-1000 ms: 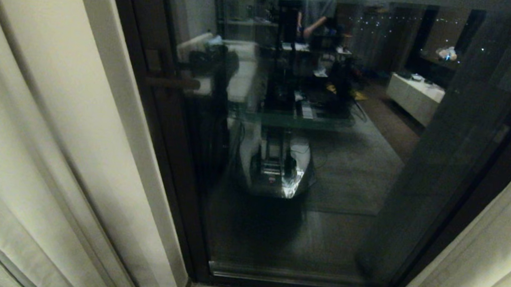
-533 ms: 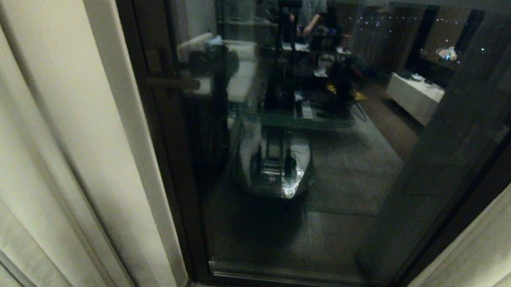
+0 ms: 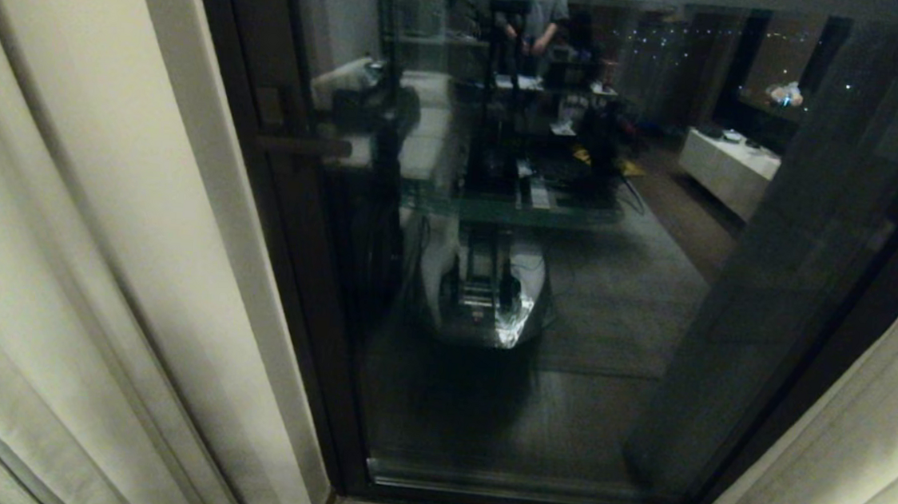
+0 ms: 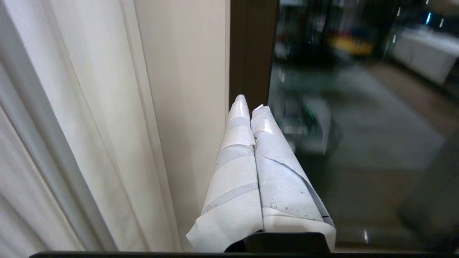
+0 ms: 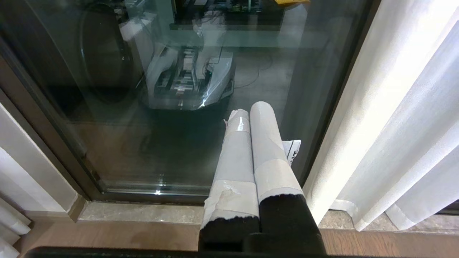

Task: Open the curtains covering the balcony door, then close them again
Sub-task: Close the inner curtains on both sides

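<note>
Beside glossy glass balcony door (image 3: 542,291), pleated cream curtains (image 3: 56,253); both taped hands closed, empty

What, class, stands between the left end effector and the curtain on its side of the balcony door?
Nothing visible. In the left wrist view the left end effector, shut and empty, points at the door frame; the left curtain hangs beside it, with only open air between them.

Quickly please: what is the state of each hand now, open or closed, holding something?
Left hand: closed, holding nothing, near the curtains.
Right hand: closed, holding nothing, before the balcony door.
</note>
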### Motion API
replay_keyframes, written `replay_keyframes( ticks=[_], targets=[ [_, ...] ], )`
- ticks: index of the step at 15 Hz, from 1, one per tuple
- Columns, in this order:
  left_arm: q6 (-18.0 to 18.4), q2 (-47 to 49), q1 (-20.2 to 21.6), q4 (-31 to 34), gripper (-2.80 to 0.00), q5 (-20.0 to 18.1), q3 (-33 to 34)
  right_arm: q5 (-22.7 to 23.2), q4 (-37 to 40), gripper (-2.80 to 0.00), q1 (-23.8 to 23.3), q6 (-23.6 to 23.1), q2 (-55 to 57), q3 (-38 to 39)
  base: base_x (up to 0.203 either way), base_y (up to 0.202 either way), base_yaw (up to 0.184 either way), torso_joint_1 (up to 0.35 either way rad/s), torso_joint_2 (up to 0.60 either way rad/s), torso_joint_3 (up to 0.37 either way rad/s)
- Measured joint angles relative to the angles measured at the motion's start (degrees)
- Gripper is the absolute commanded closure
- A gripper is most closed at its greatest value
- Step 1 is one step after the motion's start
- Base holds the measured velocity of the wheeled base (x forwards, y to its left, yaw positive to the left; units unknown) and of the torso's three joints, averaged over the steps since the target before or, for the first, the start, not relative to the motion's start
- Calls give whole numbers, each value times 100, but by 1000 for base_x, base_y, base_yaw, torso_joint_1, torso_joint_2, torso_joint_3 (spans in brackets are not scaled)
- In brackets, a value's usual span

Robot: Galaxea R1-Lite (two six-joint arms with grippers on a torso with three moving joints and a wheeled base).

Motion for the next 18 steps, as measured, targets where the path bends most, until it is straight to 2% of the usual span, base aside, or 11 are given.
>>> replay_keyframes(
  ticks=[3,7,9,11,12,14,15,18],
  targets=[
    [-5,691,-38,15,0,166,-935,-3,0,0,0,1,0,0,0,0,0,0,0,0],
    [10,2176,-72,-2,0,565,-2692,-4,2,0,0,0,0,0,0,0,0,0,0,0],
    [116,3056,-68,4,0,1000,-3709,-1,2,0,0,0,0,0,0,0,0,0,0,0],
    [244,3872,-62,6,0,1620,-4601,-4,0,0,0,0,0,0,0,0,0,0,0,0],
    [289,4220,-61,9,-280,1959,-4963,-1,1,0,0,2,0,0,0,0,0,0,0,0],
    [328,4842,-9,6,-280,2653,-5560,0,0,0,0,0,0,0,0,0,0,0,0,0],
    [342,5091,149,6,-280,2847,-5802,-1,2,0,0,0,0,0,0,0,0,0,0,0],
    [374,5731,980,0,-280,2918,-6443,-1,0,0,0,2,0,0,0,0,0,0,0,0]
  ],
)
